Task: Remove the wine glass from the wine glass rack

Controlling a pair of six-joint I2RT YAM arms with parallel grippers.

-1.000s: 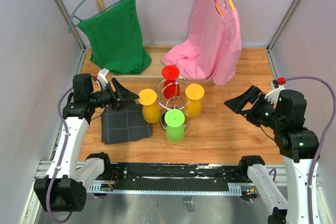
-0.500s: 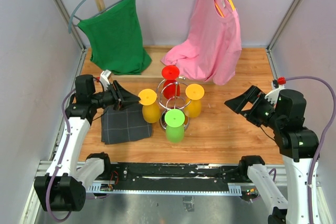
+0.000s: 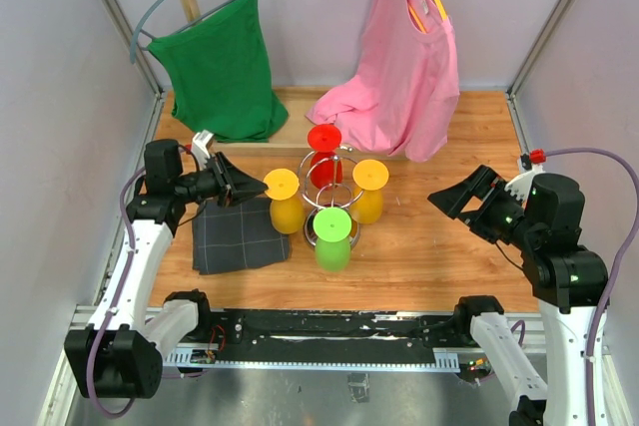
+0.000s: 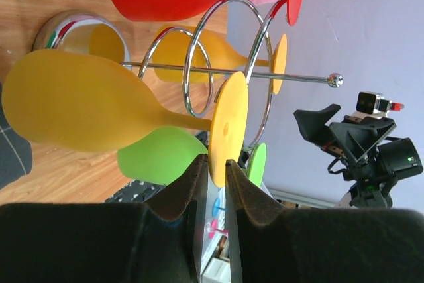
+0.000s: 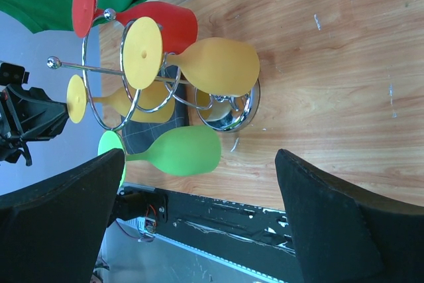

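Observation:
The chrome wine glass rack (image 3: 337, 169) stands mid-table with its round base (image 5: 232, 114) on the wood. Glasses hang on it bowl-down: red (image 3: 324, 162), green (image 3: 333, 241), a right yellow one (image 3: 369, 202) and a left yellow one (image 3: 288, 211). My left gripper (image 3: 262, 187) is level with the left yellow glass's foot. In the left wrist view the fingers (image 4: 216, 160) stand a narrow gap apart with the rim of that yellow foot disc (image 4: 228, 120) between them. My right gripper (image 3: 464, 202) is wide open and empty, well right of the rack (image 5: 199, 164).
A grey checked cloth (image 3: 240, 236) lies under the left arm. A green shirt (image 3: 220, 67) and a pink shirt (image 3: 399, 77) hang at the back, with the pink hem on the table behind the rack. A black rail (image 3: 329, 331) runs along the near edge.
My left gripper has edged right toward the left yellow glass's foot. The right arm has not moved. The glasses have not moved.

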